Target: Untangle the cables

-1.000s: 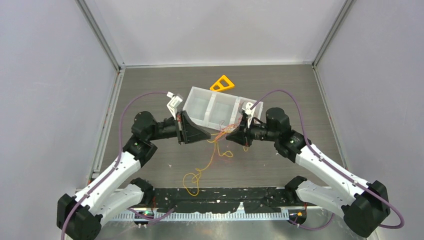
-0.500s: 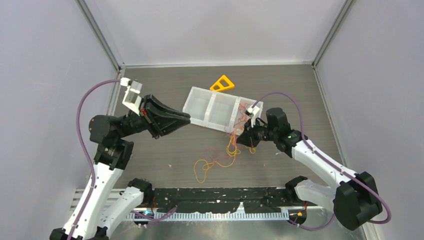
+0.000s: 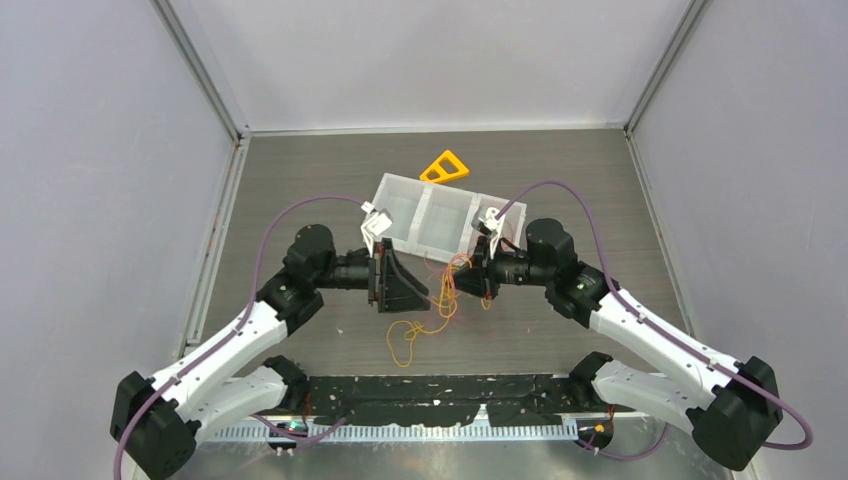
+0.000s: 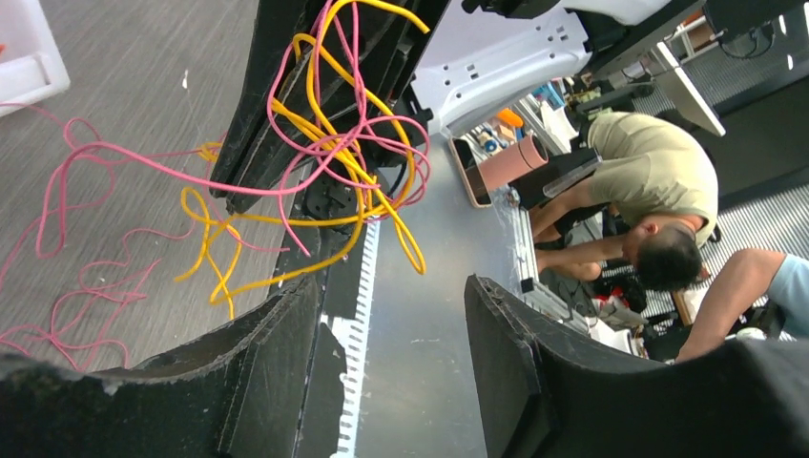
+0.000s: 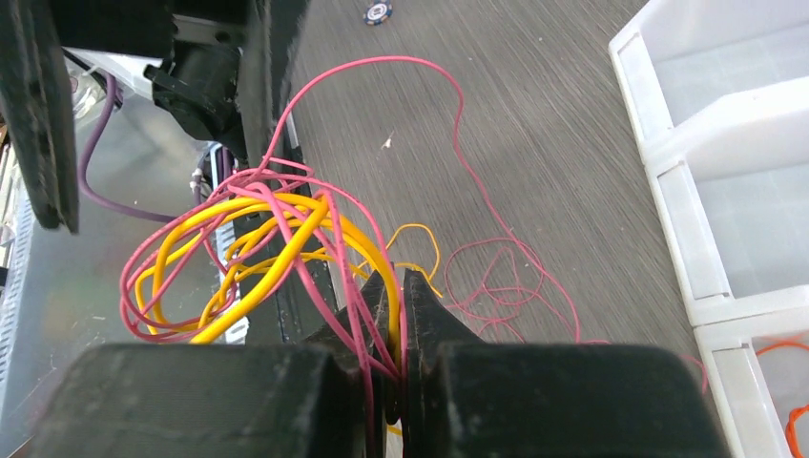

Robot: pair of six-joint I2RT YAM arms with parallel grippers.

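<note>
Pinches the red and yellow cables (image 5: 286, 250) in the tightly closed right gripper (image 5: 399, 284), above the table (image 3: 300, 190) between both arms, with loose loops trailing down near the divided tray (image 3: 422, 215). Presents the left gripper (image 4: 391, 291) parted and empty, just short of the knot. Risks cinching that knot by grabbing several crossed strands together.

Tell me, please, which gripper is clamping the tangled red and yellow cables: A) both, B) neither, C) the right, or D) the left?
C: the right wrist view shows the right gripper closed on the cables, while the left gripper is open with nothing between its fingers.
</note>
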